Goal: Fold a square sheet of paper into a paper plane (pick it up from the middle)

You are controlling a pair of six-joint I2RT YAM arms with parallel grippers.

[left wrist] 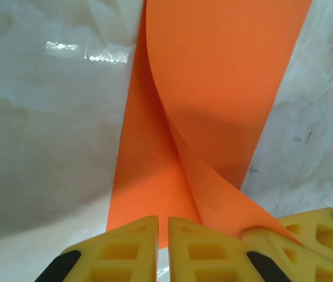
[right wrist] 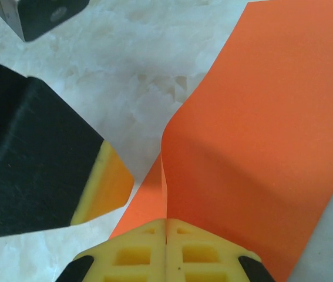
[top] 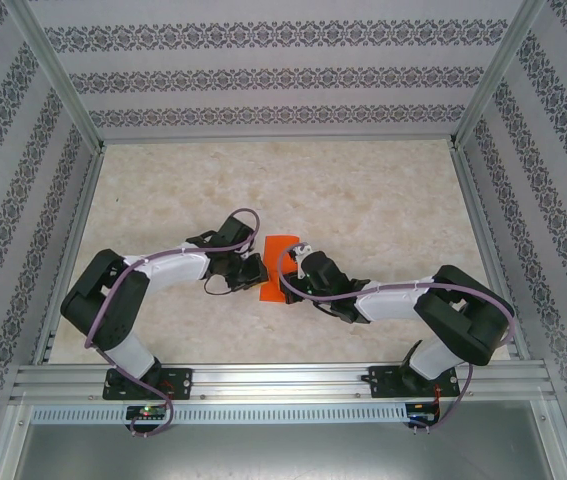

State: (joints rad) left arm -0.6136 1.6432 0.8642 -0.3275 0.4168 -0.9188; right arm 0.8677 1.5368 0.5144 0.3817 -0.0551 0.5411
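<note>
Right wrist, R jaws clenched on orange sheet (right wrist: 260,117), near edge hidden, state of L jaws unclear.

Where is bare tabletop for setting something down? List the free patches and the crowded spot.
Free: the table across its far half, from the back wall down to the arms; a narrow strip between the left arm and the left rail; the side beyond the right arm. Crowded: near centre, where the left claw and right claw meet at the orange sheet.
</note>
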